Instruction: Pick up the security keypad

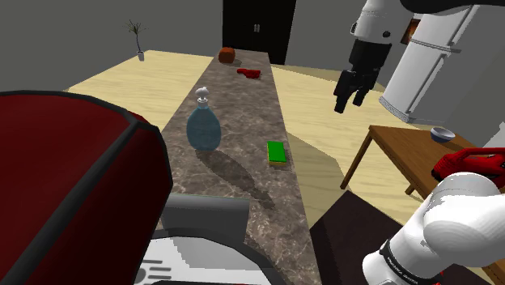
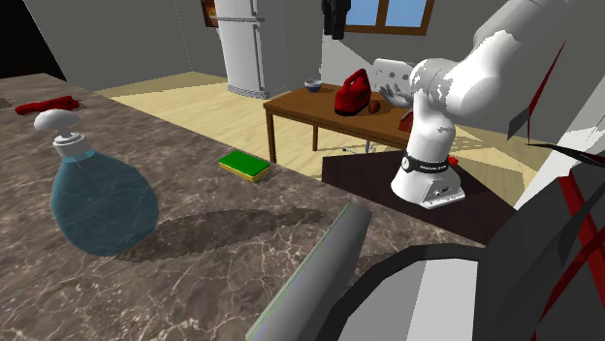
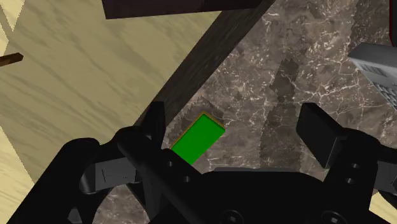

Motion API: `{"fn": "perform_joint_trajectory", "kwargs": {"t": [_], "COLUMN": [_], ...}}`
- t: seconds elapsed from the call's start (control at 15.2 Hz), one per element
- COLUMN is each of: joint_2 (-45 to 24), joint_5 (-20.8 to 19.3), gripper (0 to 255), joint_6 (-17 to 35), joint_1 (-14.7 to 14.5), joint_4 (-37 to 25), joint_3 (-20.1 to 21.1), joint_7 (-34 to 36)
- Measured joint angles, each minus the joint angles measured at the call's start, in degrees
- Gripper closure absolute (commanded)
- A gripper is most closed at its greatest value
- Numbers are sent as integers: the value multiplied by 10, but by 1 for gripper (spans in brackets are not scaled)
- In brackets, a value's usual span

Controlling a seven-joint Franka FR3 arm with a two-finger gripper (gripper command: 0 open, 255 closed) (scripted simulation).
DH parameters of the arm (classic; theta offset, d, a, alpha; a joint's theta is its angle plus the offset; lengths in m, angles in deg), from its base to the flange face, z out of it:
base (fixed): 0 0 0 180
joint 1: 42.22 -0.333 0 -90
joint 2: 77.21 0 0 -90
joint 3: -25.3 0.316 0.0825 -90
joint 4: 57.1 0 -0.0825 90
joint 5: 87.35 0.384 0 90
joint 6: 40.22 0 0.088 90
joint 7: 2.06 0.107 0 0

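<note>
Tabletop: long, dark veined stone, running on below the fingers and past them.

Bottle: blue and see-through with a white pump top, standing upright. It is further along the tabletop than the keypad, well apart, and not in the way.

Keypad: a grey device near the red and white things, on the tabletop further in from the edge on the fingers' side. Nothing touches it. The wrist view puts it at the right edge, outside the gap between the fingers.

Fingers: spread wide apart with nothing in them, hanging high and well above the stone, roughly over the tabletop's edge.

Handling (judgement):
- **Feel:** probably light and rigid, with a hard smooth case whose faces may be slippery.
- **Shape:** very thin, so there is little side wall to catch.
- **Hold:** best taken across the short width, one finger on each long edge near mid-length, with the tips lowered almost to the stone.
- **Risks:** the tips could strike the tabletop, or the keypad could skid if one finger lands first.
</note>
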Motion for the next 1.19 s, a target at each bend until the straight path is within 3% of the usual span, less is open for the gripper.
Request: {"fn": "perform_joint_trajectory", "kwargs": {"t": [0.26,1.19], "joint_2": [-15,-139], "joint_5": [10,50], "gripper": [0,0], "joint_6": [33,270], "joint_1": [-16,-107], "joint_4": [8,50], "joint_3": [15,106], "joint_7": [-4,-47]}}
